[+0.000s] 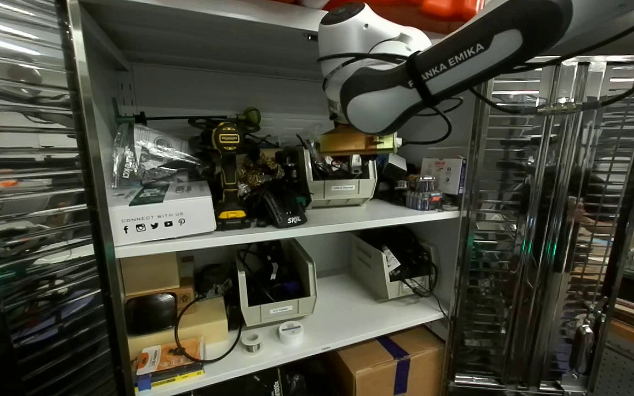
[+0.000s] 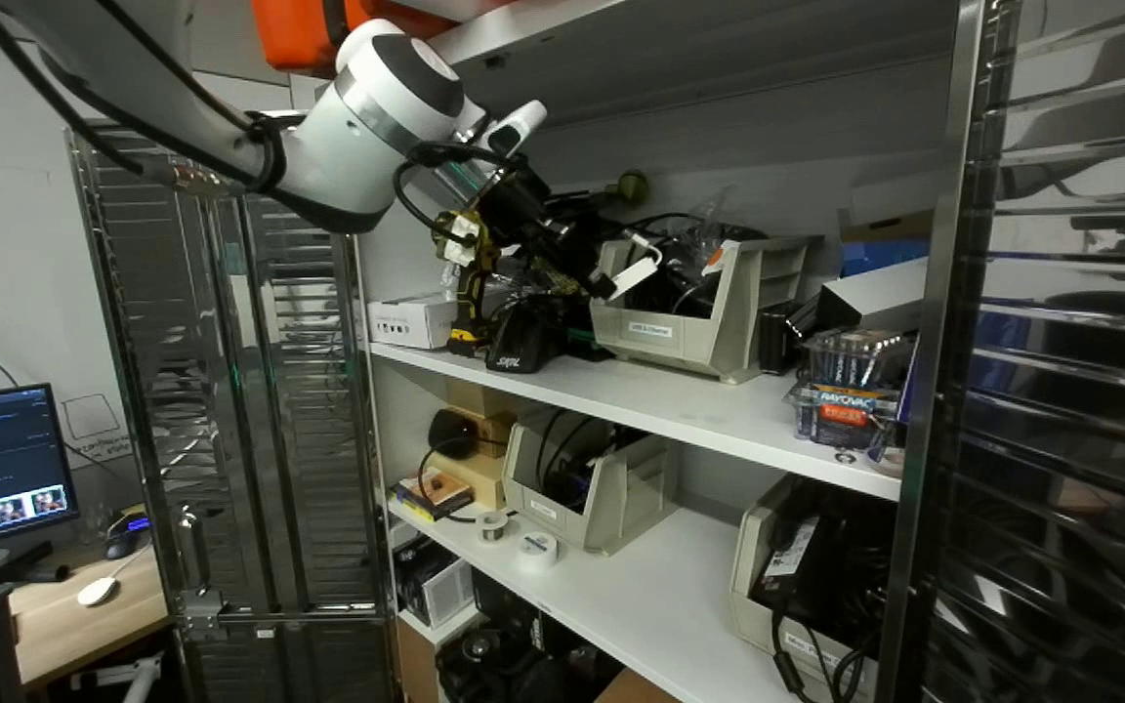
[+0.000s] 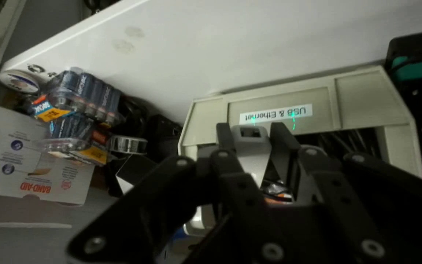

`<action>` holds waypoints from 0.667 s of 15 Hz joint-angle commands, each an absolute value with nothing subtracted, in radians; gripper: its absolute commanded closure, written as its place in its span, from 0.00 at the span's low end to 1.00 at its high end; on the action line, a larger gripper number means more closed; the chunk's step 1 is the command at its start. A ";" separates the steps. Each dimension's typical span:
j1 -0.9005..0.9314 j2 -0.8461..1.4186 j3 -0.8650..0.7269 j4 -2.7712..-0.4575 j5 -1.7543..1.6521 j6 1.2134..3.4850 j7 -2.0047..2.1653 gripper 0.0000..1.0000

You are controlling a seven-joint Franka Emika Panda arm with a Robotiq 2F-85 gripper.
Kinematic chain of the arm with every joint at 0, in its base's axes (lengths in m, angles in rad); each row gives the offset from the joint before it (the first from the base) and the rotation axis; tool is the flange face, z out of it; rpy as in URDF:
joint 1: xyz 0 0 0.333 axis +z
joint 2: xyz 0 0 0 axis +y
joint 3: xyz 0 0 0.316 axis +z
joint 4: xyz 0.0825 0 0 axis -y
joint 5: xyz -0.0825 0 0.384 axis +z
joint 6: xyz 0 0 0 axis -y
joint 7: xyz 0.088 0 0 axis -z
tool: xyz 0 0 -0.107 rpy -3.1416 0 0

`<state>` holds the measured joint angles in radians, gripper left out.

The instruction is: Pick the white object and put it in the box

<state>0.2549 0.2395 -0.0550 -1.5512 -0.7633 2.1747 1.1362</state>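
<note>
We have the gripper (image 3: 252,132) clamped on the white adapter (image 3: 251,154), which overlaps the front of the "USB & Ethernet" bin (image 3: 280,96) in the wrist view; whether they touch, we cannot tell. There the Band-Aid box (image 3: 31,161) lies at its nine o'clock. In an exterior view the cordless drill (image 2: 470,293) stands at nine, the Skil tool (image 2: 516,344) at eight, just beside the bin, and Rayovac batteries (image 2: 844,398) at four.

A cabinet (image 1: 196,88) with white shelves (image 1: 350,302) stands open between glossy slatted doors (image 1: 548,220) streaked with reflected light. In an exterior view, a wooden desk (image 2: 55,630) sits near a pale wall (image 2: 16,215).
</note>
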 commanded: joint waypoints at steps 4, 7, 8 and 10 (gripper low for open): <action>0.194 0.452 -0.062 -1.222 -0.765 2.196 1.145 0.92; 0.186 0.538 -0.074 -1.074 -0.726 2.183 1.152 0.92; 0.183 0.565 -0.073 -1.026 -0.704 2.176 1.139 0.92; 0.177 0.619 -0.071 -0.933 -0.643 2.156 1.104 0.92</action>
<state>0.1792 0.5110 -0.0655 -1.1314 -0.7176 2.1916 1.1499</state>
